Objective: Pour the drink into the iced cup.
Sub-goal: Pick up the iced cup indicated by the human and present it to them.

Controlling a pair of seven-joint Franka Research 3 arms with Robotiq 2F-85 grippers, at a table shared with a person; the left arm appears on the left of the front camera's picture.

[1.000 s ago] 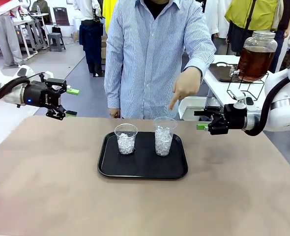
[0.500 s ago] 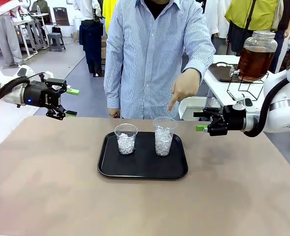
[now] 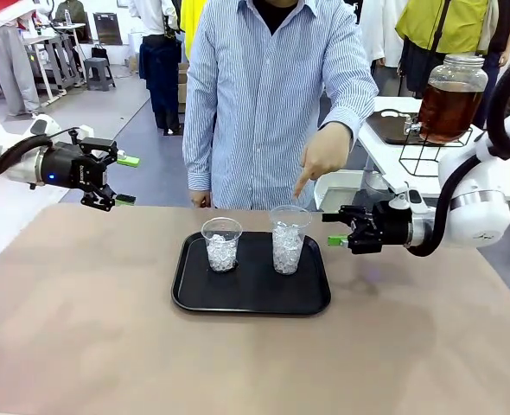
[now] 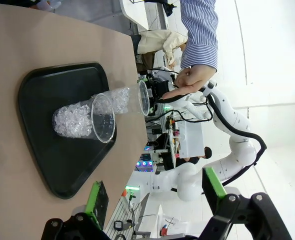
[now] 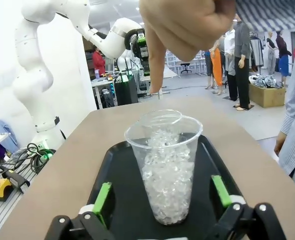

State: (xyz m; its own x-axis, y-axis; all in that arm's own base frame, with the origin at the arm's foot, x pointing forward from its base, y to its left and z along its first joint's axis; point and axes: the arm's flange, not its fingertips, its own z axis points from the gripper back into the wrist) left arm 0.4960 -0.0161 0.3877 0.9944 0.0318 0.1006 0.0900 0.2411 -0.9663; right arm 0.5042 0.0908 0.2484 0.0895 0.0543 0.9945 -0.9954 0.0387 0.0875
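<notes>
Nothing's poured yet, as far as we're seeing. The taller cup [image 3: 287,242] & shorter cup [image 3: 221,245] on the tray [image 3: 184,294] are holding ice only. The drink [image 3: 446,111] is sitting in its jar [image 3: 459,74], well behind the right gripper [image 3: 331,228]. We're holding that gripper wide & empty, the taller cup just ahead of its fingertips and the person's hand [image 3: 324,154] pointing down at it. The left gripper [image 3: 126,180] is hovering wide too, cups well apart from it. Left to do: fetching the drink, pouring.
</notes>
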